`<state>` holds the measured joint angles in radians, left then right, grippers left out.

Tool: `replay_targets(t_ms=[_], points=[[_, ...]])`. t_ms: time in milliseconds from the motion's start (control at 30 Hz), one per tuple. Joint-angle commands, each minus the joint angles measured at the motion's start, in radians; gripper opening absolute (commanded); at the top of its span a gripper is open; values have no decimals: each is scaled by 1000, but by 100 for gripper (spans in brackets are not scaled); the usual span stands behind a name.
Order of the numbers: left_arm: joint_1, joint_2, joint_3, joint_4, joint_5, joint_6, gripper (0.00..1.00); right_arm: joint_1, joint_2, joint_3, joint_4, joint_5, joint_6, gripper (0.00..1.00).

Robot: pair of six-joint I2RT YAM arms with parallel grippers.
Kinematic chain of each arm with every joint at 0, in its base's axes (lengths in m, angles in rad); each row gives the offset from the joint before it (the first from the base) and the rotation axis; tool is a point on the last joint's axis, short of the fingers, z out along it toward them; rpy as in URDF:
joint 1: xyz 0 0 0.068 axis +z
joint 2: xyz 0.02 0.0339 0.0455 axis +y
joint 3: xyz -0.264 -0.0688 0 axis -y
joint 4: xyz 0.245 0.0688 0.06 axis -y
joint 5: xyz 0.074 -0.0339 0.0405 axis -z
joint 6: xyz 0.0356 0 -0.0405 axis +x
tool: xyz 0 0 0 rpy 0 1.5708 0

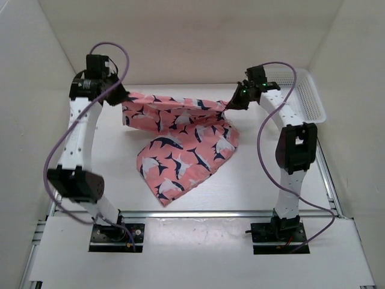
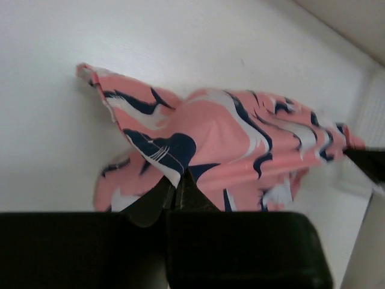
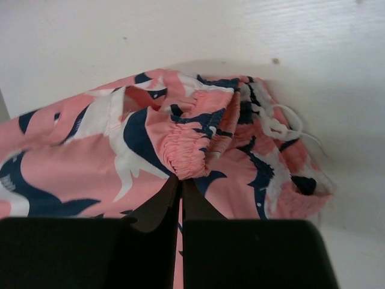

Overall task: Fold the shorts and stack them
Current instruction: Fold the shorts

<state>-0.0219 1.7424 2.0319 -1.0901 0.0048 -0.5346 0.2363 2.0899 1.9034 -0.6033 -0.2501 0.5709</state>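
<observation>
The salmon-pink shorts (image 1: 180, 141) with navy and white whale shapes hang stretched between my two grippers at the back of the table, and their lower part lies on the table toward the front. My left gripper (image 1: 122, 98) is shut on the shorts' left edge (image 2: 174, 150). My right gripper (image 1: 228, 105) is shut on the gathered elastic waistband (image 3: 189, 150) at the right. A white drawstring (image 3: 283, 123) lies on the fabric there. Both pairs of fingertips (image 2: 175, 186) (image 3: 180, 183) pinch fabric.
A white plastic mesh basket (image 1: 304, 90) stands at the back right corner, just behind my right arm. White walls close in the table on the left, back and right. A metal rail (image 1: 198, 212) runs along the near edge.
</observation>
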Motion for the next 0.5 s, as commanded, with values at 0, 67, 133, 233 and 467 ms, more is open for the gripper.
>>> replay_targets(t_ms=[0, 67, 133, 233, 467], points=[[-61, -272, -240, 38, -36, 15, 10, -65, -111, -93, -49, 66, -42, 0], [-120, -408, -353, 50, 21, 5, 10, -74, -165, -138, -49, 66, -54, 0], [-170, -489, -499, 50, 41, -40, 10, -83, -221, -208, -49, 66, -54, 0], [-283, -622, -682, 61, 64, -112, 10, -95, -305, -323, -49, 92, -63, 0], [-489, -776, -995, 124, 86, -287, 10, -104, -462, -581, -36, 178, -83, 0]])
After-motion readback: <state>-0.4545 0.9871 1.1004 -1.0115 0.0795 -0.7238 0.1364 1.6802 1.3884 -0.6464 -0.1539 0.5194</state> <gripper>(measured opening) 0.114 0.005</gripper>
